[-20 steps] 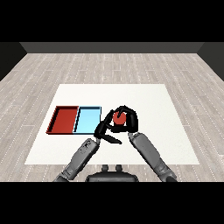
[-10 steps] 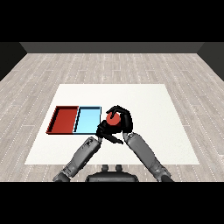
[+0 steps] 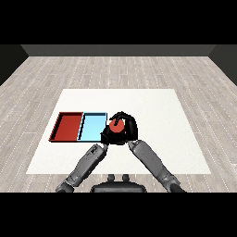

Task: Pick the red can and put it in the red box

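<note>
Red can point(image 3: 116, 125) sits wrapped in the curled fingers of my right hand point(image 3: 126, 132), just right of the light blue tray point(image 3: 92, 127). My left hand point(image 3: 105, 137) lies beside those fingers; I cannot tell its pose. Beyond lies the red tray point(image 3: 67, 126).

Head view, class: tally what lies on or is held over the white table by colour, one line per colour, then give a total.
Red: 2, the red tray and the red can, which the right hand curls round
Light blue: 1, the light blue tray
Total: 3
</note>
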### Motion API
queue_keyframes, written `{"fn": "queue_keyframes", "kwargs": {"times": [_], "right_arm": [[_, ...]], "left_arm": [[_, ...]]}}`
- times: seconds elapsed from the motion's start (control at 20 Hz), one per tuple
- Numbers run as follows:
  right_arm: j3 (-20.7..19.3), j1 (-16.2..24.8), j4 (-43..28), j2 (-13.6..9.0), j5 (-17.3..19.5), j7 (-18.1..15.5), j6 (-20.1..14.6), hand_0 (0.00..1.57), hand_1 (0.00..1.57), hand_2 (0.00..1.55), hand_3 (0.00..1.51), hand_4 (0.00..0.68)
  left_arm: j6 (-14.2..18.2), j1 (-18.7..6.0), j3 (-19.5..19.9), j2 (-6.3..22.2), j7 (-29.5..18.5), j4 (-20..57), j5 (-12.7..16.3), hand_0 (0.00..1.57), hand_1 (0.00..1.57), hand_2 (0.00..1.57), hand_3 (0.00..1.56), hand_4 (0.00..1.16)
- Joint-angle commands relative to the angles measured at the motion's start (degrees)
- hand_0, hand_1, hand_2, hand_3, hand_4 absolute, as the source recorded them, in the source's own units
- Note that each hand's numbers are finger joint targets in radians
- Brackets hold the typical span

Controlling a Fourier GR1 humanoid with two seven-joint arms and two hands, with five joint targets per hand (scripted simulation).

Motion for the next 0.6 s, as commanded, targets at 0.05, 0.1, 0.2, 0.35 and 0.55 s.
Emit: {"fn": "queue_keyframes", "kwargs": {"times": [0.05,0.1,0.2,0.35,0.55], "right_arm": [[0.1,4.2,-2.7,0.6,-0.2,-1.9,-0.2,1.57,1.57,1.47,1.4,0.624],[-1.1,-4.4,4.6,0.6,-3.0,-1.5,-0.4,1.57,1.57,1.47,1.4,0.626],[1.7,-0.3,1.1,0.6,-3.0,-1.7,-1.3,1.57,1.57,1.47,1.4,0.622],[-1.3,0.2,2.9,0.6,-2.8,-4.3,2.4,1.57,1.57,1.47,1.4,0.632],[3.7,-3.7,1.9,0.6,-2.2,-0.2,-6.0,1.57,1.57,1.47,1.4,0.631]], "left_arm": [[7.6,-0.3,0.3,-0.5,2.5,-1.0,-1.0,1.57,1.57,1.57,1.54,1.12],[9.1,2.4,-1.5,-0.5,4.0,-4.3,-2.1,1.57,1.57,1.57,1.52,1.12],[12.0,-4.6,-4.7,-0.5,-2.6,7.0,4.1,1.57,1.57,1.57,1.51,1.12],[8.9,1.1,-0.7,0.8,7.0,-4.9,-2.0,1.57,1.57,1.57,1.5,1.12],[11.3,-6.5,-2.0,-0.4,1.3,5.6,3.8,1.57,1.57,1.57,1.5,1.13]]}}
